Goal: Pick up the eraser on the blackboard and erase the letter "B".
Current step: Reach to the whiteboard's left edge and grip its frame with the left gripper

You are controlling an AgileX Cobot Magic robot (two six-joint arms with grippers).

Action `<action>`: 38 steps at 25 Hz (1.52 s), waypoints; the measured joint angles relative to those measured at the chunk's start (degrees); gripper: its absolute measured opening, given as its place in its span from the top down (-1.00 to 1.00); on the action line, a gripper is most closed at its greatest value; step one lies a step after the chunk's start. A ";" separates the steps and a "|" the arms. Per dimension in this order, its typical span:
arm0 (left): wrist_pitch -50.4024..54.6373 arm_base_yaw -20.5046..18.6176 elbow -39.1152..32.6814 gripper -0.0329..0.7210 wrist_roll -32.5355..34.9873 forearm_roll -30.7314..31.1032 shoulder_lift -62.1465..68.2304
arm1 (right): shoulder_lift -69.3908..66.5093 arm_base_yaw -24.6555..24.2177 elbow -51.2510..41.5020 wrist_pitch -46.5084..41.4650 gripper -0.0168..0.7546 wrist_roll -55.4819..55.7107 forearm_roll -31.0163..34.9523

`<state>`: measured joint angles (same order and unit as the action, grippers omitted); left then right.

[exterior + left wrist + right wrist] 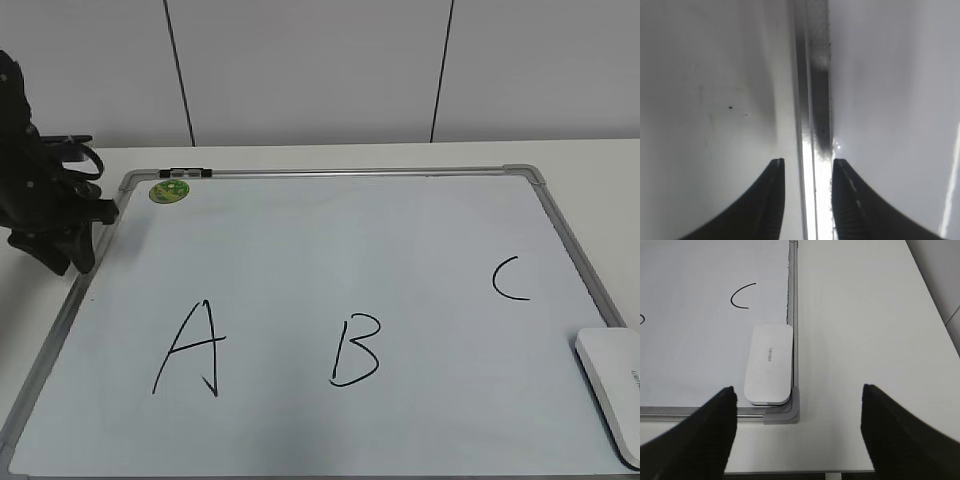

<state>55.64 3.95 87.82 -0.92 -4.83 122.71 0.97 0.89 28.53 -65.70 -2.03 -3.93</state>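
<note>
The blackboard point(330, 230) is a white dry-erase board with a grey frame, lying flat on the table. The black letter "B" point(355, 350) is drawn between an "A" point(190, 348) and a "C" point(510, 278). The white eraser point(612, 388) lies on the board's near right corner; in the right wrist view the eraser point(768, 364) sits against the frame, below the "C" point(741, 295). My right gripper point(797, 402) is open wide and empty, above the table just off that corner. My left gripper point(807, 167) is slightly open and empty, astride the board's left frame rail point(812, 125); its arm point(45, 205) is at the far left.
A round green sticker point(169, 190) sits near the board's far left corner beside a black clip point(190, 173). The white table point(860, 340) extends right of the board to its edge. A white panelled wall point(320, 70) stands behind.
</note>
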 joint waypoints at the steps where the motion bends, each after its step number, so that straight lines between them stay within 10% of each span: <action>1: 0.11 0.00 0.00 0.27 0.00 0.07 0.44 | 0.00 0.00 0.00 0.00 -0.53 0.00 0.00; 38: 0.37 -0.19 0.28 0.32 -0.04 0.32 2.39 | 0.00 0.00 0.00 0.00 -0.53 0.00 -0.09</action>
<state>56.00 3.75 88.09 -0.96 -4.51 125.10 0.97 0.89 28.53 -65.70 -2.03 -4.02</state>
